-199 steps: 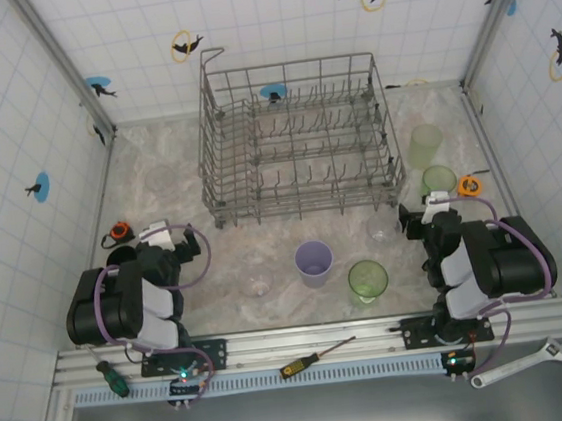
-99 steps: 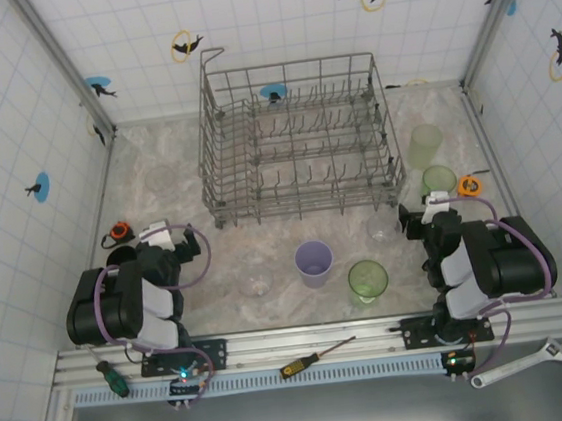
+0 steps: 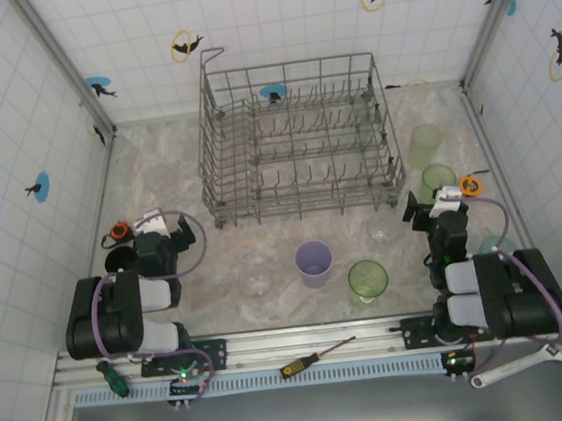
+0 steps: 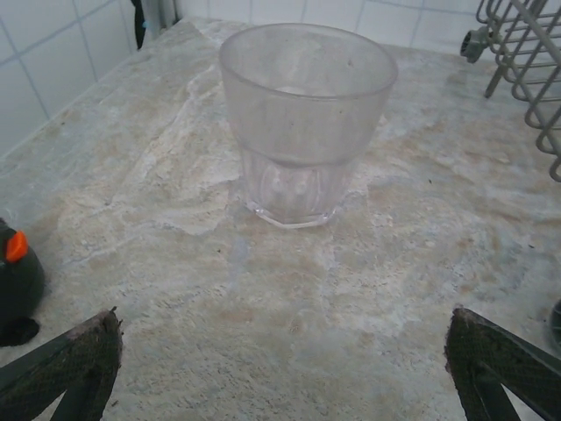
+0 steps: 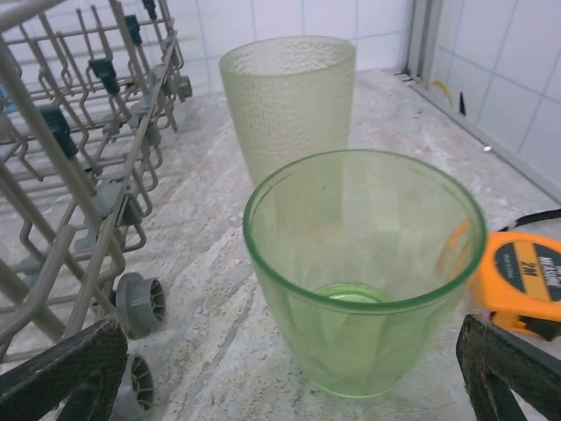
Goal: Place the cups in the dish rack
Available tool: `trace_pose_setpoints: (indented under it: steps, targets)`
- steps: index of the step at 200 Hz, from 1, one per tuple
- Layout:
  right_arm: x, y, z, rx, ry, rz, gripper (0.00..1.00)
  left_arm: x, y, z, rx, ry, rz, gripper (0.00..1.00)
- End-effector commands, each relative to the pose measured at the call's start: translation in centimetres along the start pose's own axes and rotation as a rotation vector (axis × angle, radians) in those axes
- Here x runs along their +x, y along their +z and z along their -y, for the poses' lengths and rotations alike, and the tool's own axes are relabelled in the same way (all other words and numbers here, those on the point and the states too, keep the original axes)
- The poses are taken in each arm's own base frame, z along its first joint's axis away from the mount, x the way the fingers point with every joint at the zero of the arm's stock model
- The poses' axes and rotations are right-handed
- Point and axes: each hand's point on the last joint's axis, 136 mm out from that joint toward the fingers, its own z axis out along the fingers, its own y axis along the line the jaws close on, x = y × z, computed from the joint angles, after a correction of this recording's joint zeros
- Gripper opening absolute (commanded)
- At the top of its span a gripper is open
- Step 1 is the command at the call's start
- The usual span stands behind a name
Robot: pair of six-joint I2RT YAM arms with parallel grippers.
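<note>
L gripper (image 4: pixel 282 317) fingers spread wide, nothing btwn them. Clear cup (image 4: pixel 305 114) stands upright ahead of it on the table (image 4: pixel 158 263), w/ the rack (image 3: pixel 297 138) off to the right. R gripper (image 5: pixel 291 323) also wide open: green cup (image 5: pixel 364 272) upright just ahead, taller pale cup (image 5: pixel 289 105) behind that, tape (image 5: pixel 524 281) at right. Lavender cup (image 3: pixel 314 262) & 2nd green cup (image 3: pixel 368 280) stand btwn the arms (both outside the rack).

We see a grey wire dish rack (image 3: pixel 299 138), a translucent green cup (image 5: pixel 364 272), a lavender cup (image 3: pixel 314 262) and a beige marbled counter (image 3: pixel 264 237).
</note>
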Motion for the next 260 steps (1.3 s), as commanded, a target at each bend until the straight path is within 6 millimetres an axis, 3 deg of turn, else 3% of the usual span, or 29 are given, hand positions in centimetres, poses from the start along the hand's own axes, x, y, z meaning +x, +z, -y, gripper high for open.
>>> trace_pose_setpoints:
  steps: [1,28,60,87,142,172,211,260]
  targets:
    - [1.4,-0.8,1.0,0.055,0.008,-0.058,1.0,1.2,-0.2,-0.8,-0.082,0.0,-0.061,0.98]
    - [0.3,-1.0,0.9,0.062,0.0,-0.062,1.0,0.1,-0.7,-0.6,-0.112,-0.006,-0.04,0.98]
    - [-2.0,-1.3,2.0,0.158,0.028,-0.067,1.0,-1.3,-0.4,-0.4,-0.125,-0.092,-0.044,0.98]
    - [-3.7,-1.5,1.5,0.143,0.074,-0.056,1.0,-2.8,-0.2,-0.3,-0.144,-0.14,-0.052,0.98]
    - [-6.9,-1.5,0.1,0.107,0.121,-0.131,1.0,-6.8,-2.2,-1.4,-0.213,-0.262,0.005,0.98]
    - [-8.3,-1.9,-1.3,0.045,0.15,-0.177,1.0,-8.4,-3.1,0.5,-0.112,-0.292,-0.028,0.98]
    - [-10.0,-2.7,-3.0,-0.022,0.161,-0.232,1.0,-9.7,-5.2,1.6,-0.044,-0.332,-0.049,0.98]
    - [-9.8,-4.6,-5.1,-0.094,0.136,-0.366,1.0,-11.7,-7.4,5.5,0.18,-0.349,-0.096,0.98]
